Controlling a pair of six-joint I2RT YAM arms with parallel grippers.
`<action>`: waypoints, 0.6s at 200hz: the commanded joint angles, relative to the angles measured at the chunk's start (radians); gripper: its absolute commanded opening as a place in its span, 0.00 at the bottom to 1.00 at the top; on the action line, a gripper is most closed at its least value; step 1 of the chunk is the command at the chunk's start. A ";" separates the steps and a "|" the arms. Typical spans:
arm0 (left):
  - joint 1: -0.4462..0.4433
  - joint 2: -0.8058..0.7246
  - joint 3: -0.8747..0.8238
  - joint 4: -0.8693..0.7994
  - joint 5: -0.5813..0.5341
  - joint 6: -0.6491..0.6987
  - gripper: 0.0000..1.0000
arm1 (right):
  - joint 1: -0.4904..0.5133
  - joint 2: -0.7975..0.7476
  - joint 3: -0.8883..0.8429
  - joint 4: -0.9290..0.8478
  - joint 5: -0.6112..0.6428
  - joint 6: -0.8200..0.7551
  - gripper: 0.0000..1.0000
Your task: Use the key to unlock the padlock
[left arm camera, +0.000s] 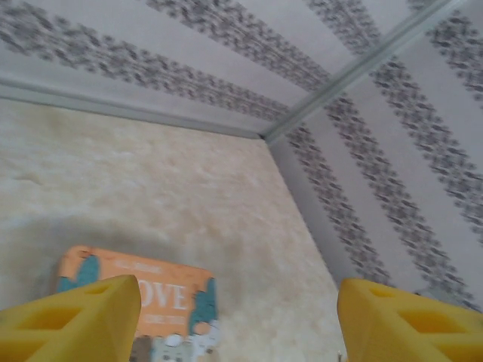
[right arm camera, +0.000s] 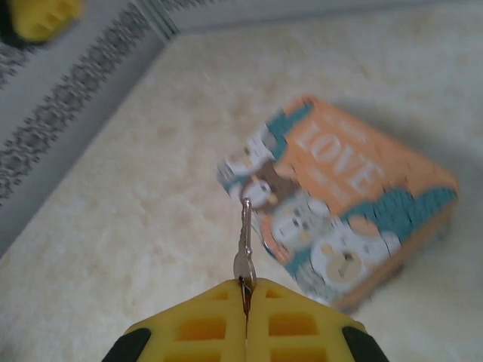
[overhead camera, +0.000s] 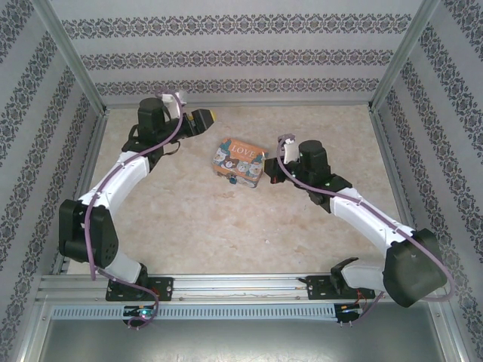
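Note:
My right gripper (right arm camera: 247,290) is shut on the key (right arm camera: 244,240), a thin grey metal key whose blade sticks out forward from between the yellow pads. The key tip hovers just short of the near corner of the colourful "LOVE" tin (right arm camera: 355,188). In the top view the right gripper (overhead camera: 270,172) sits at the right side of the tin (overhead camera: 239,161). My left gripper (overhead camera: 208,118) hangs open near the back wall, left of the tin; its yellow fingers (left arm camera: 83,317) stand wide apart with nothing between them. The padlock hangs at the front of the tin.
Patterned walls with aluminium posts (overhead camera: 72,56) close in the beige table (overhead camera: 226,226) on three sides. The tin (left arm camera: 162,298) lies low in the left gripper's view. A yellow finger of the left gripper (right arm camera: 38,15) shows at the upper left of the right wrist view.

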 commanded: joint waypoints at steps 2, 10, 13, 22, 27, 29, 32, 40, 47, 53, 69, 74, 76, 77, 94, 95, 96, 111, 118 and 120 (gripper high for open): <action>-0.042 0.030 0.036 0.091 0.163 -0.101 0.68 | -0.009 -0.017 -0.020 0.240 -0.075 -0.053 0.00; -0.053 0.037 0.045 0.111 0.190 -0.115 0.68 | -0.011 -0.012 -0.016 0.272 -0.089 -0.060 0.00; -0.058 0.040 0.047 0.115 0.200 -0.118 0.68 | -0.011 -0.010 -0.014 0.280 -0.094 -0.062 0.00; -0.070 0.046 0.058 0.123 0.231 -0.115 0.67 | -0.011 -0.002 -0.003 0.295 -0.110 -0.069 0.00; -0.080 0.048 0.062 0.121 0.244 -0.108 0.67 | -0.011 0.002 0.005 0.299 -0.120 -0.073 0.00; -0.083 0.048 0.065 0.121 0.248 -0.104 0.67 | -0.011 0.003 0.006 0.300 -0.122 -0.074 0.00; -0.089 0.048 0.067 0.118 0.256 -0.098 0.67 | -0.011 0.006 0.010 0.301 -0.129 -0.076 0.00; -0.100 0.049 0.070 0.112 0.271 -0.077 0.67 | -0.011 0.013 0.022 0.301 -0.146 -0.080 0.00; -0.111 0.047 0.071 0.103 0.280 -0.061 0.66 | -0.011 0.018 0.030 0.300 -0.154 -0.080 0.00; -0.120 0.046 0.073 0.097 0.286 -0.048 0.66 | -0.010 0.022 0.035 0.300 -0.162 -0.080 0.00; -0.133 0.045 0.069 0.085 0.295 -0.027 0.64 | -0.010 0.031 0.045 0.301 -0.176 -0.073 0.00; -0.138 0.045 0.068 0.084 0.296 -0.023 0.63 | -0.009 0.034 0.048 0.301 -0.184 -0.071 0.00; -0.140 0.045 0.067 0.085 0.298 -0.021 0.63 | -0.008 0.035 0.049 0.301 -0.186 -0.071 0.00; -0.141 0.046 0.067 0.084 0.298 -0.021 0.63 | -0.008 0.036 0.049 0.300 -0.187 -0.070 0.00; -0.155 0.051 0.068 0.082 0.312 -0.009 0.59 | 0.000 0.042 0.054 0.300 -0.198 -0.063 0.00; -0.156 0.051 0.068 0.081 0.312 -0.008 0.59 | 0.001 0.042 0.054 0.300 -0.198 -0.063 0.00; -0.156 0.051 0.068 0.081 0.313 -0.006 0.59 | 0.001 0.042 0.054 0.300 -0.198 -0.062 0.00; -0.173 0.057 0.070 0.070 0.318 0.010 0.57 | 0.009 0.043 0.054 0.300 -0.197 -0.061 0.00; -0.180 0.059 0.071 0.064 0.318 0.018 0.56 | 0.012 0.045 0.055 0.298 -0.196 -0.059 0.00; -0.180 0.059 0.071 0.063 0.318 0.019 0.56 | 0.014 0.045 0.055 0.298 -0.194 -0.059 0.00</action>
